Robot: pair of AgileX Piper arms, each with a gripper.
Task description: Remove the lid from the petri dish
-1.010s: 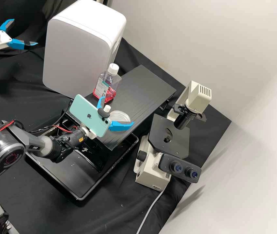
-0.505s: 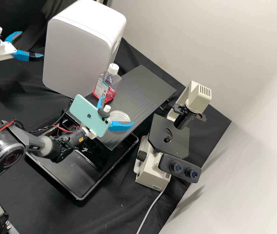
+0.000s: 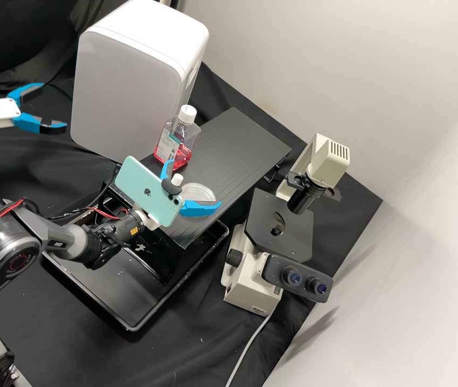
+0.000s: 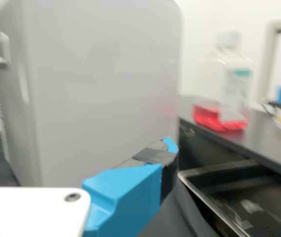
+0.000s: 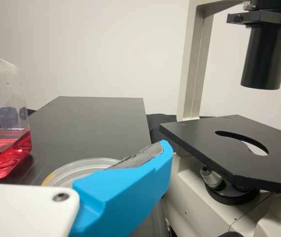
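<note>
A clear petri dish [image 3: 198, 191] with its lid on lies near the front corner of the raised black platform [image 3: 238, 152]. My right gripper [image 3: 190, 189] is open at that corner, one blue finger on each side of the dish, apart from it as far as I can tell. In the right wrist view the dish [image 5: 79, 170] sits just behind one blue finger [image 5: 130, 183]. My left gripper [image 3: 50, 107] hangs open far to the left, beside the white box, holding nothing. Its finger [image 4: 133, 190] is close to the box wall.
A large white box [image 3: 135, 75] stands at the back left. A flask of red liquid [image 3: 176, 141] stands on the platform behind the dish. A microscope [image 3: 288, 226] stands to the right, its stage [image 5: 229, 148] close by. A black tray [image 3: 126, 293] lies under the platform.
The left gripper has come down and slightly right beside the white box. The right gripper and the dish have not moved.
</note>
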